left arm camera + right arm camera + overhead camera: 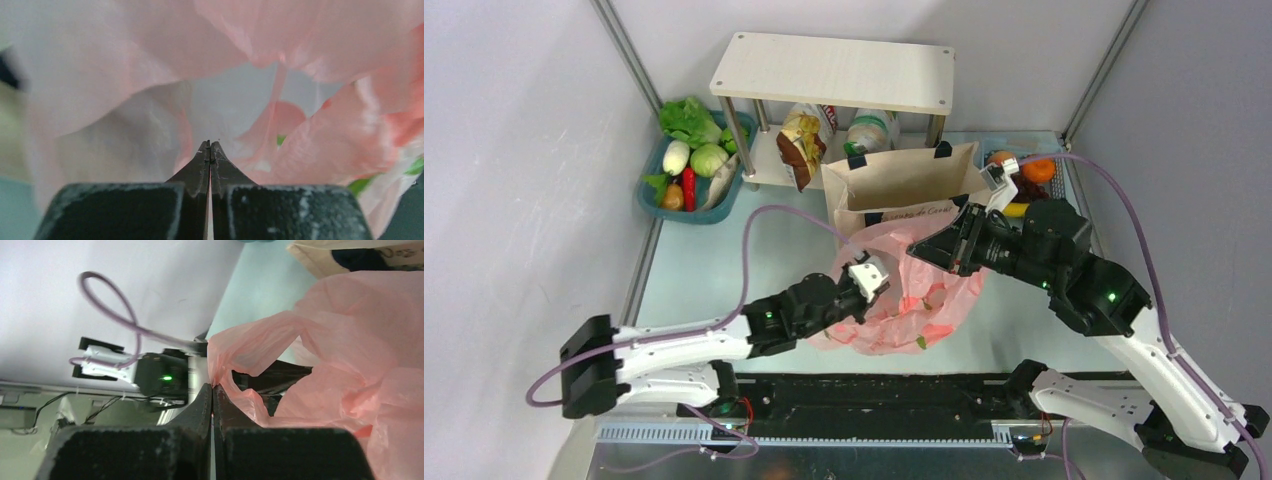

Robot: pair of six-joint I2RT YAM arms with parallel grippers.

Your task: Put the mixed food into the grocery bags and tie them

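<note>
Left gripper (210, 146) has its jaws pressed together tip to tip, right up against the pink plastic bag (325, 145). Whether a fold of film is caught between them is hard to tell from the wrist view. Right gripper (213, 387) is clamped on the bag's rim, with a pinch of pink film rising from its tips. Seen from above, it holds that edge lifted over the table (714, 260).

The bag sits crumpled between the two arms, near the middle of the table, and its folds hide whatever lies inside. Just behind it stands the beige canvas tote (904, 185), upright with its mouth open. Behind the tote, a brown-yellow crisp packet (802, 148) stands under the top board of a pale wooden shelf (834, 70). A teal basket (652, 195) of vegetables sits at the far left. An orange (1039, 170) shows at the far right, beside the tote.
</note>
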